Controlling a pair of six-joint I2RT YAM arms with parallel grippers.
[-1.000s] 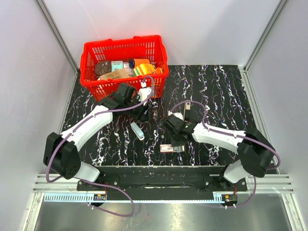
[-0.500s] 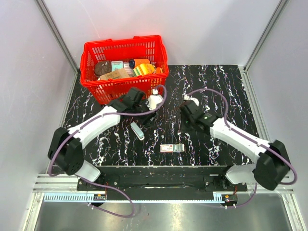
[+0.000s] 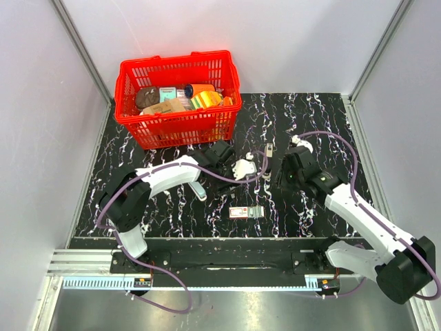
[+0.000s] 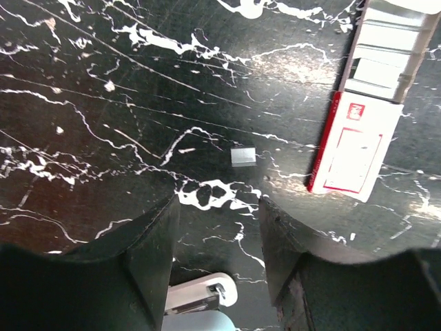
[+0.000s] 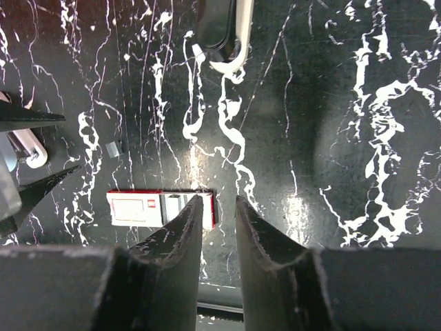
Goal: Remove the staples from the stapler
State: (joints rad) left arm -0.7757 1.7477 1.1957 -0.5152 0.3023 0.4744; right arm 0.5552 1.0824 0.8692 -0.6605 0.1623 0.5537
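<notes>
Judging unload partly done: staple strip lies loose on worktop near staple box, stapler, likely the black-and-cream piece, at its 1 o'clock; left tool half-wide, right tool narrow, both empty, any remainder inside not visible.

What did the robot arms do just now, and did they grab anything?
The left end effector swung right, away from the red basket toward the middle of the table. The right end effector pulled off to the right, away from the staple box. Neither visibly took hold of anything or let anything go. The staple box, the light blue stapler and the basket stayed put.
</notes>
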